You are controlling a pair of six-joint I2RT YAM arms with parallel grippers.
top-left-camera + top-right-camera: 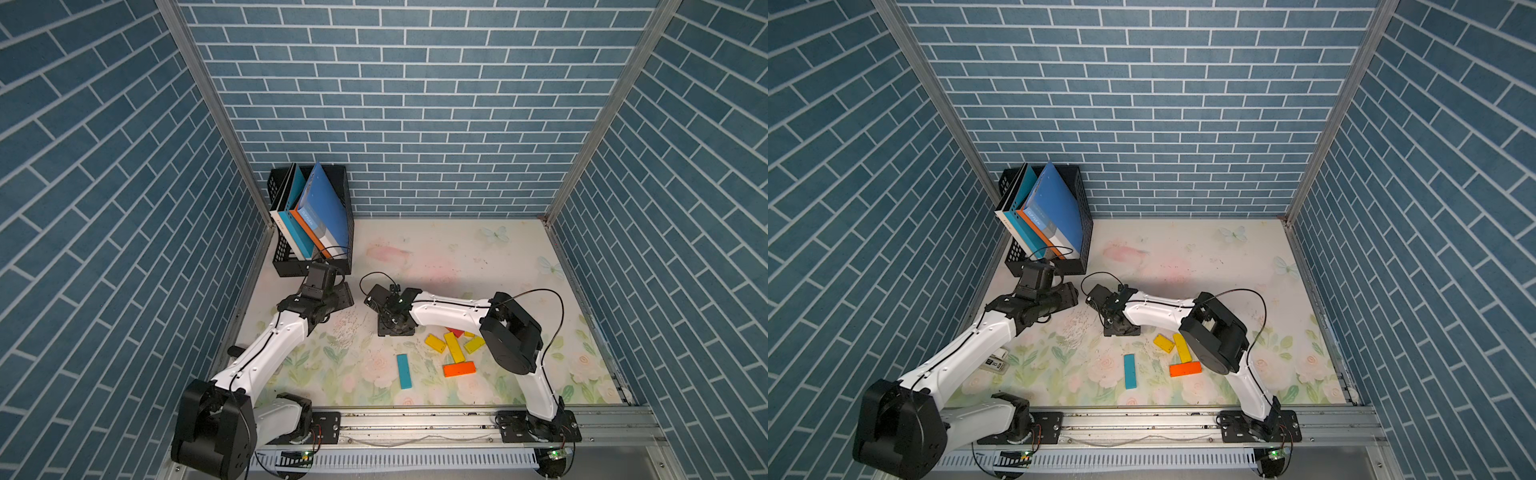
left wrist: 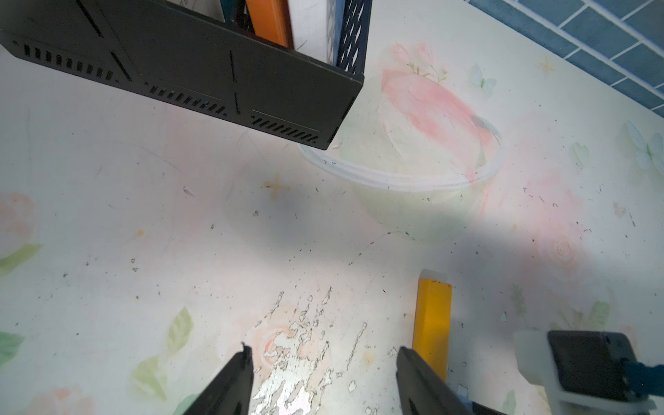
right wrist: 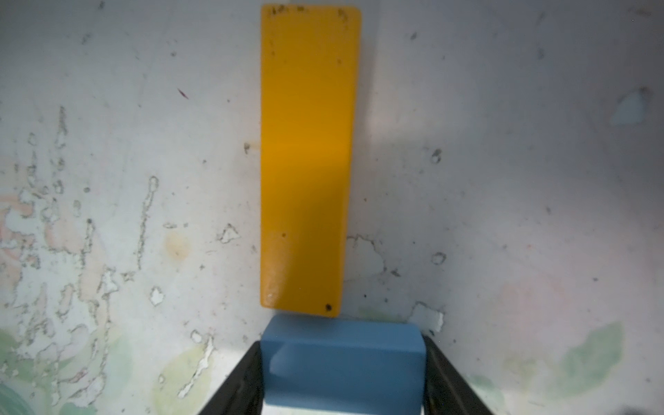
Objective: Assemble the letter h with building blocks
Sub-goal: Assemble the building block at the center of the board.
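Note:
In the right wrist view my right gripper (image 3: pixel 343 346) is shut on a short blue block (image 3: pixel 341 359), held low over the mat. A long yellow-orange block (image 3: pixel 307 154) lies flat ahead, its near end meeting the blue block's edge. My left gripper (image 2: pixel 323 350) is open over bare mat with nothing between its fingers; that yellow-orange block (image 2: pixel 433 316) lies just outside one finger. Both top views show loose building blocks near the right arm: a teal one (image 1: pixel 404 371), an orange one (image 1: pixel 459 368), yellow ones (image 1: pixel 434 343) and a red one (image 1: pixel 455 332). The right wrist (image 1: pixel 395 320) hides the held block there.
A black file basket (image 1: pixel 291 266) holding large blue and orange books (image 1: pixel 322 208) stands at the back left, just behind the left wrist (image 1: pixel 328 291); its front wall (image 2: pixel 215 72) is close in the left wrist view. The right arm's elbow (image 1: pixel 513 336) overhangs the block pile.

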